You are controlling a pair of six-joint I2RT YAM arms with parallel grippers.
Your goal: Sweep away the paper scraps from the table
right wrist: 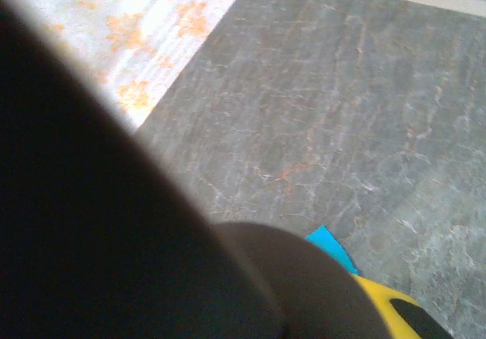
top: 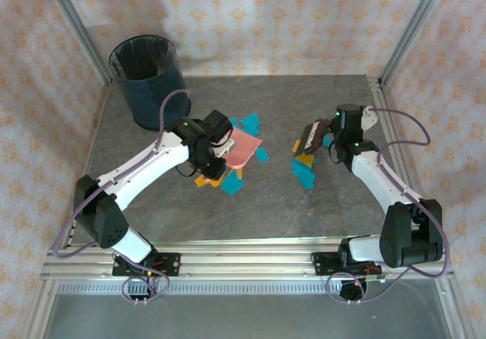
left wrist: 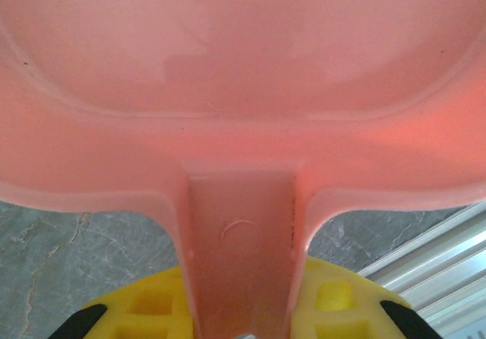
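My left gripper [top: 220,137] is shut on the handle [left wrist: 241,255] of a pink dustpan [top: 244,147], which sits low over the table [top: 250,217] left of centre. Teal and orange paper scraps lie around the pan: at its near edge [top: 231,183], beside it [top: 262,155] and behind it [top: 249,120]. My right gripper [top: 328,135] is shut on a dark brush [top: 310,136], which stands just behind another cluster of scraps [top: 304,172]. In the right wrist view the blurred brush [right wrist: 114,225] hides the lower left of the scene, and one teal scrap [right wrist: 331,245] shows beside a yellow finger [right wrist: 380,302].
A dark blue round bin [top: 148,80] with a black liner stands at the table's far left corner. Aluminium rails [top: 250,259] run along the near edge. Patterned curtain walls close in the back and sides.
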